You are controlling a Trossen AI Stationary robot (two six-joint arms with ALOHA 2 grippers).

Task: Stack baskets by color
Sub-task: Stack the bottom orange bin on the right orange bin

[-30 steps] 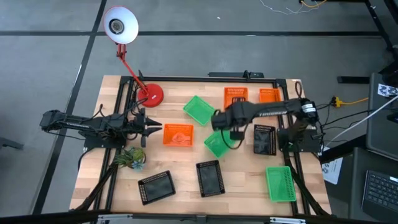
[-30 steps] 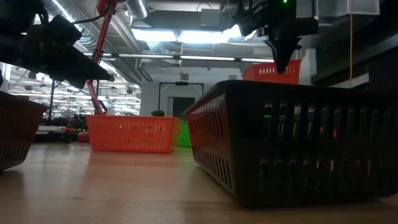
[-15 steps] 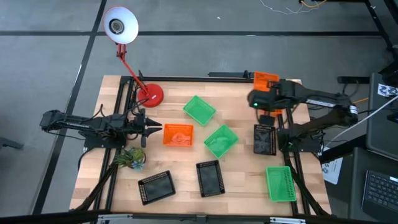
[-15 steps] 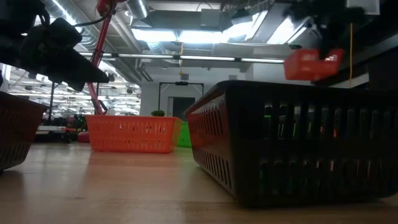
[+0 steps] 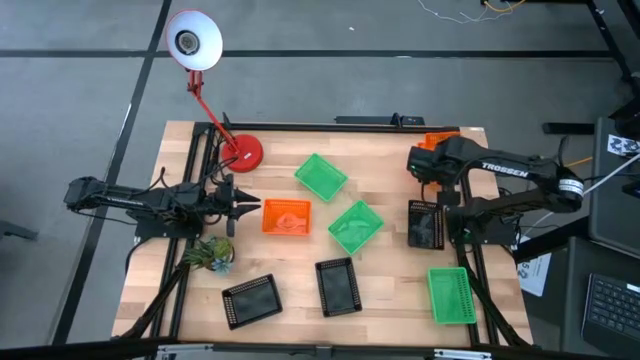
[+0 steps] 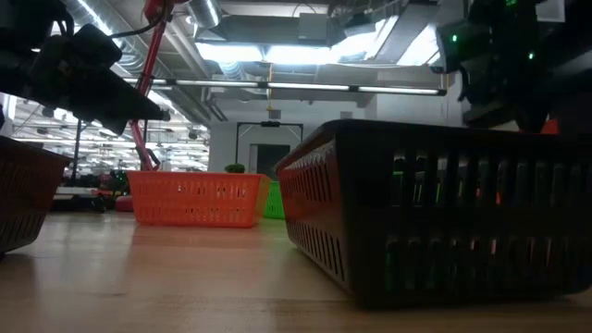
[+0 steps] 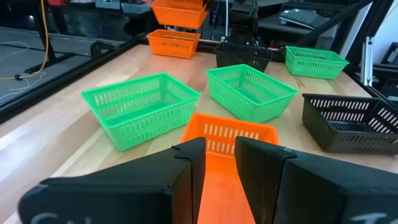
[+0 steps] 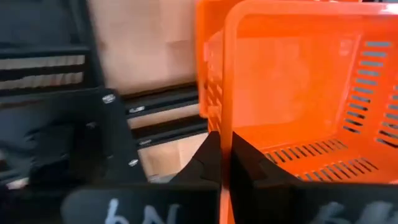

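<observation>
Right wrist view is showing me my right gripper [image 8: 225, 163] pinching the rim of an orange basket [image 8: 298, 93], held up over the table's [image 5: 390, 300] far right corner, long side direction unclear, left gripper [image 5: 255, 207] waiting spread beside another orange basket [image 5: 287, 216].

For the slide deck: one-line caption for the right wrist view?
Right gripper clamps the rim of an orange basket, holding it over another orange basket at the table's edge.
</observation>
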